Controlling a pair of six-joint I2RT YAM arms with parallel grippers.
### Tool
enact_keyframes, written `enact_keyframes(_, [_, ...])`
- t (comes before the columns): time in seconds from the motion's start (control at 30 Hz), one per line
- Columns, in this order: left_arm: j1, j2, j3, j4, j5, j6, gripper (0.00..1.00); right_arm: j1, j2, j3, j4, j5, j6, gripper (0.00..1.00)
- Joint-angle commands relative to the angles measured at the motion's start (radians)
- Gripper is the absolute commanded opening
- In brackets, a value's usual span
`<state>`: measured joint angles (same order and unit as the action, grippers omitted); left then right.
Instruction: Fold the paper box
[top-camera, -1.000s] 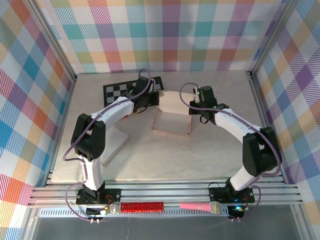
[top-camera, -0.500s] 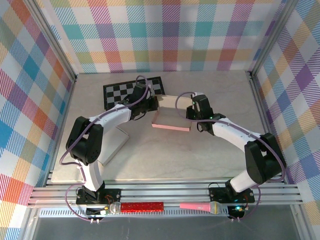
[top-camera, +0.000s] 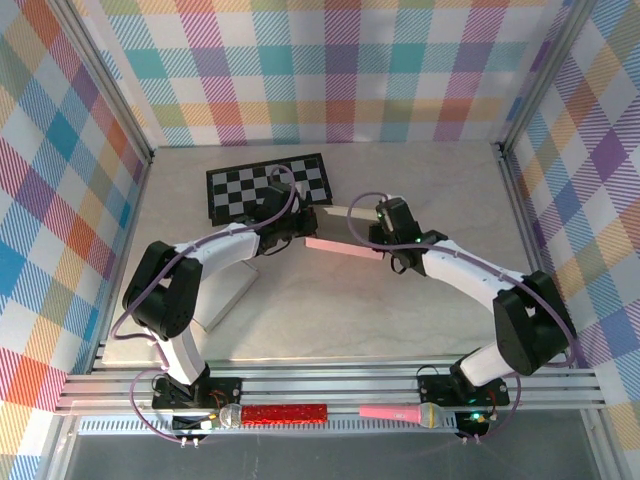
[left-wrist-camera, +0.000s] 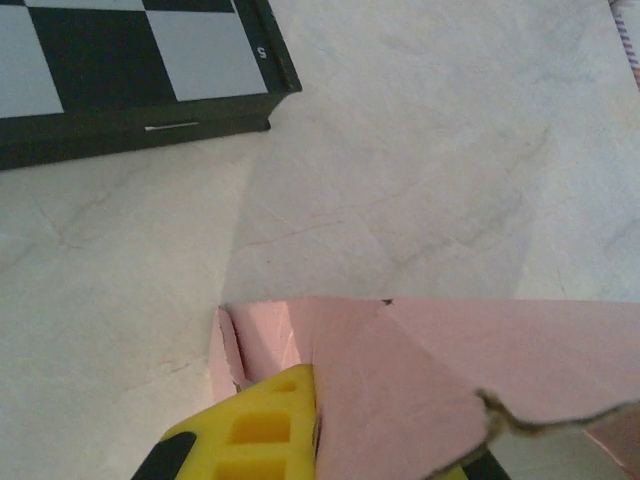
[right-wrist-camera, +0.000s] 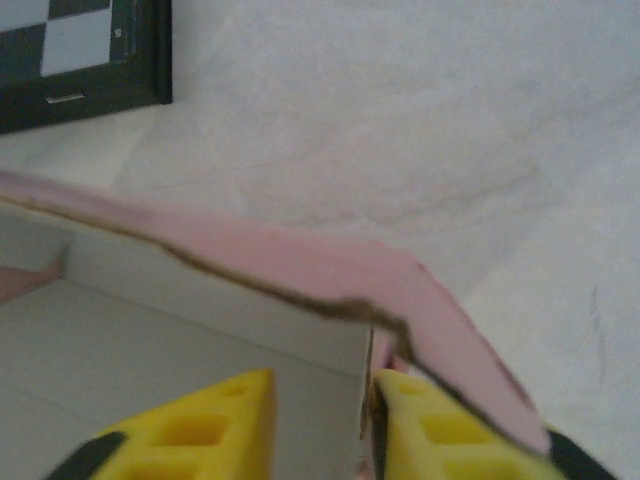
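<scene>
A: Where is the box (top-camera: 343, 232)?

B: On the table (top-camera: 350, 310), near the checkerboard (top-camera: 262, 183). The left claw (top-camera: 303, 226) is pressed tight on its left corner flap. The right claw (top-camera: 377, 233) has its 2 fingers apart, with a side wall loose between them.

A: What's the risk?

B: Only 1 grip is firm (and it's thin card), so the wall may slip free and unfold, or the pinched corner may tear.

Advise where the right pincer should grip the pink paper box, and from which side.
Probably the thin right end wall of the paper box, from the right, one finger inside and one outside. That wall stands on edge between the parted fingers of the right pincer. The left pincer clamps the opposite flap, which should steady the box.
</scene>
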<state>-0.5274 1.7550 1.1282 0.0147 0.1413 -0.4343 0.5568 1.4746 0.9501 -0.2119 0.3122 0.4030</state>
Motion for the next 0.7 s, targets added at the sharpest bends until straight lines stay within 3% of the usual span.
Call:
enact_keyframes(0.0, [-0.02, -0.02, -0.028, -0.04, 0.034, -0.018, 0.03, 0.009, -0.072, 0.103, -0.227, -0.123, 0.156, 0.5])
enact_keyframes(0.1, [-0.025, -0.02, -0.028, -0.045, 0.025, -0.018, 0.02, 0.009, -0.116, 0.133, -0.343, -0.254, 0.302, 0.62])
enact_keyframes(0.27, [-0.04, -0.016, -0.028, -0.044, 0.012, -0.022, 0.02, 0.011, -0.165, 0.12, -0.437, -0.482, 0.561, 0.63])
enact_keyframes(0.47, [-0.054, -0.022, -0.046, -0.032, -0.005, -0.033, 0.02, -0.003, -0.308, 0.093, -0.428, -0.47, 0.749, 0.64])
enact_keyframes(0.67, [-0.067, -0.032, -0.053, -0.034, -0.011, -0.032, 0.02, -0.062, -0.22, 0.295, -0.61, -0.507, 0.737, 0.62])
